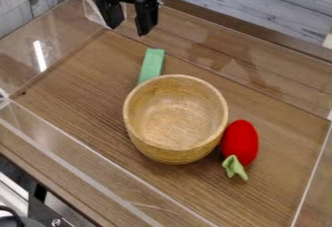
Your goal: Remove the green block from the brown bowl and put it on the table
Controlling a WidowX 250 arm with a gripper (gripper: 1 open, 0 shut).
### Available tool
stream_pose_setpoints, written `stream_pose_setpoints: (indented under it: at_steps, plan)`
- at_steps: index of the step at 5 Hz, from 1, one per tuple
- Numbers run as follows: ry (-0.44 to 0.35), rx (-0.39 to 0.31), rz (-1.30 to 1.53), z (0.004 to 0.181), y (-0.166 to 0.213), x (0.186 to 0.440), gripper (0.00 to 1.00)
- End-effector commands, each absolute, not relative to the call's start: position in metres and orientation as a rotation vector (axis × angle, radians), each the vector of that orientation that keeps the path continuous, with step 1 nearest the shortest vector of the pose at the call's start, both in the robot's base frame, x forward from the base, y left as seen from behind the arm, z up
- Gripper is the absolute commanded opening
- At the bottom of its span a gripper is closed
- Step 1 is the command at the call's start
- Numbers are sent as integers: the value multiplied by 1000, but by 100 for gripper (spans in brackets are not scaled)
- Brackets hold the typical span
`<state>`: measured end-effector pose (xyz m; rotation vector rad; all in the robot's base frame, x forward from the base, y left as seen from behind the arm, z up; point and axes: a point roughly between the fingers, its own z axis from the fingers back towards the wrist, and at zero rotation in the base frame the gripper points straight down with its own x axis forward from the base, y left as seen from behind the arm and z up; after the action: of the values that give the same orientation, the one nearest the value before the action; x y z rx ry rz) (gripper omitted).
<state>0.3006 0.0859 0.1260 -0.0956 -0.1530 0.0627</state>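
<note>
The green block (151,65), a flat light green bar, lies on the table (78,95) just behind the brown bowl (176,117), its near end hidden by the bowl's rim. The round tan bowl stands upright in the middle with nothing inside it. My gripper (130,19) hangs at the top of the view, above and behind the block, pointing down. Its two black fingers stand apart with nothing between them, so it is open and clear of the block.
A red strawberry toy (240,142) with small green leaves lies against the bowl's right side. Clear acrylic walls (39,47) enclose the tabletop on the left, front and right. A grey plank wall runs along the back.
</note>
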Motion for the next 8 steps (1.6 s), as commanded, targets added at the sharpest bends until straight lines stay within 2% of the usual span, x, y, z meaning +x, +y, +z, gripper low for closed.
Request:
stream_pose_setpoints:
  at_steps: [1, 3, 4, 5, 6, 8]
  plan:
    - [-218, -69, 114, 145, 81, 299, 100]
    - [-215, -72, 76, 149, 87, 296, 100]
    - [-218, -70, 84, 151, 92, 292, 0]
    - [-226, -67, 101, 158, 100, 288, 100]
    - [-233, -59, 120, 163, 114, 287, 100]
    - [-233, -61, 163, 172, 116, 310, 100]
